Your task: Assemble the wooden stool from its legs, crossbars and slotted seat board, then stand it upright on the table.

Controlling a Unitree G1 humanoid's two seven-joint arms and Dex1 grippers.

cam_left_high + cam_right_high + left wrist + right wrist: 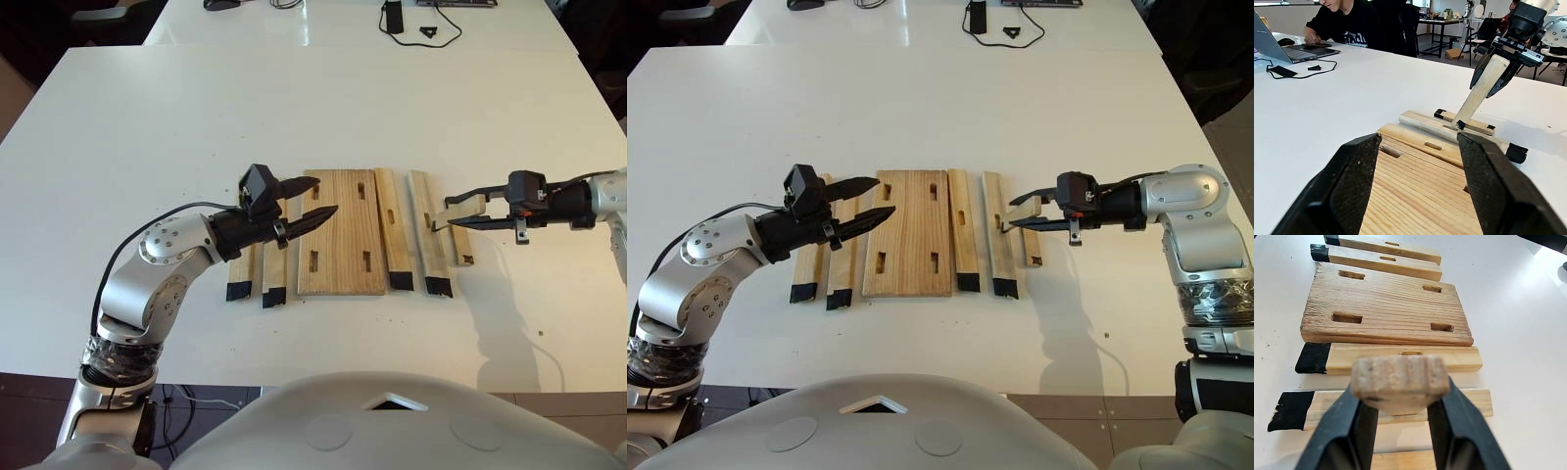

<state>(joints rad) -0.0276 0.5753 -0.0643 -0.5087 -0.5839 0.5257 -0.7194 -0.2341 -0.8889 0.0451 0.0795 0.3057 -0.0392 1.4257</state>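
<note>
From the head views, the seat board (340, 232) lies flat in the middle of the white table (196, 117). Two legs (275, 279) lie just left of it and two more legs (392, 230) lie just right of it. A short piece (461, 251) lies a bit farther right.

The left hand (318, 196) hangs over the left edge of the seat board. Its fingers are spread apart and it has nothing in it. The right hand (457, 213) is clenched on a crossbar (460, 206). The crossbar tilts down to the left, and its low end meets the rightmost leg (428, 240).

In the left wrist view, the two black fingers (1352, 186) stand wide apart above the seat board (1420, 196). Past the board, the crossbar (1481, 90) leans down from the right hand onto that leg (1469, 139). I cannot tell if its tip is in a slot or only on the wood.

In the right wrist view, the end of the crossbar (1398, 382) is squeezed tight between the fingers (1347, 431). The legs and the board lie beyond it.

Here is what could go wrong. Nothing holds the leg down, so a push from the crossbar could slide it away. The crossbar is tilted, so its tip may miss the slot and skid. It could also twist in the grip.
</note>
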